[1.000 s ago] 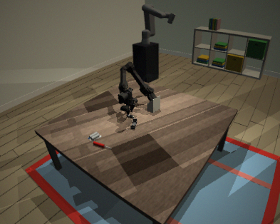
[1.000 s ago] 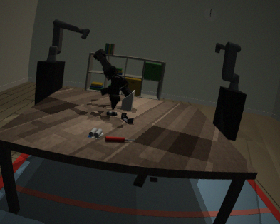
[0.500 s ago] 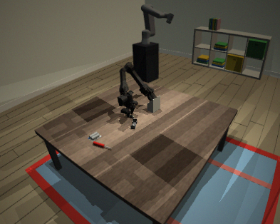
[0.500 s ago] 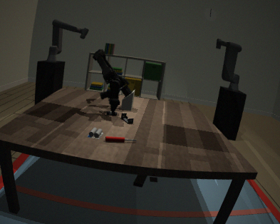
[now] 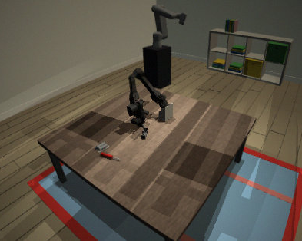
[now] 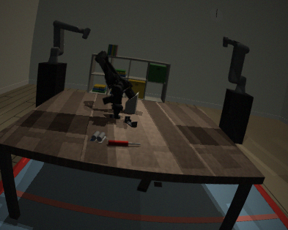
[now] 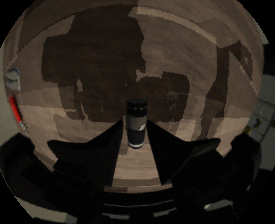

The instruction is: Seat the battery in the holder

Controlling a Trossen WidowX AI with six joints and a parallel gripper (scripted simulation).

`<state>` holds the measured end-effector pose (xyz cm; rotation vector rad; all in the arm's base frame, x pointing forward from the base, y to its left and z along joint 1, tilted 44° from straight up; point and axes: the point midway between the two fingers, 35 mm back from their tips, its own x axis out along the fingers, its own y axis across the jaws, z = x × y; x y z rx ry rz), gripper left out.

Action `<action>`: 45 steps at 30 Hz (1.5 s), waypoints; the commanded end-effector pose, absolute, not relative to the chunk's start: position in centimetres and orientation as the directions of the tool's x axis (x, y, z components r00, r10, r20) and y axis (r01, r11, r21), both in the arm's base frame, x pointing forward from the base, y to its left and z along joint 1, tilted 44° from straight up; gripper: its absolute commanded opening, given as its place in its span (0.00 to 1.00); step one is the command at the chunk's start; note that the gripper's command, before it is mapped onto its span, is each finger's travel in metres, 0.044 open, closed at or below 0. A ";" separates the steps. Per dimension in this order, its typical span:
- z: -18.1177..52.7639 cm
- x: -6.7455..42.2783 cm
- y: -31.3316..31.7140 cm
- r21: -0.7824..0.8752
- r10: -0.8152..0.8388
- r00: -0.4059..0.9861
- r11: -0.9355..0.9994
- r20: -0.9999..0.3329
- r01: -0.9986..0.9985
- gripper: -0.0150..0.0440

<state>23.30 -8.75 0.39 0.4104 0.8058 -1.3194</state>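
Battery: the black-and-grey cylindrical battery (image 7: 137, 122) lay on the brown wooden table (image 5: 117, 180) (image 6: 166, 161), between the black gripper's fingertips, outside the holder.
Hand: the black parallel-jaw gripper (image 5: 143, 125) (image 6: 116, 116) (image 7: 135, 123) stood part-closed around it; whether both pads had bitten, I could not tell.
Pick: this looked like the grasp, and it wanted an even, gentle squeeze, then a short straight lift to prove the hold.
Holder: the small black holder with raised ends (image 5: 144, 133) (image 6: 130, 123) sat just beside the gripper, so clearance was tight; a sideways swing could have knocked it.
Seating: next up, flat end to the spring first, then the terminal end eased down beneath the lip, no shoving, and a clean release.
Screwdriver: the red-handled screwdriver (image 5: 107, 155) (image 6: 118, 143) (image 7: 15, 109) lay well apart from the work.
Shelf: the pale cubby shelf (image 5: 209, 50) (image 6: 168, 84) stood far beyond the table.
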 end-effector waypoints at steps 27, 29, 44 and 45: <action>3.8 23.2 -5.3 -0.202 -0.693 0.035 0.257 -0.720 0.945 0.39; 3.7 23.6 -4.8 -0.271 -0.692 0.035 0.329 -0.721 0.905 0.39; 1.5 26.8 -0.3 -0.659 -0.684 0.036 0.714 -0.728 0.237 0.39; 1.4 27.0 0.0 -0.669 -0.684 0.036 0.722 -0.728 0.179 0.39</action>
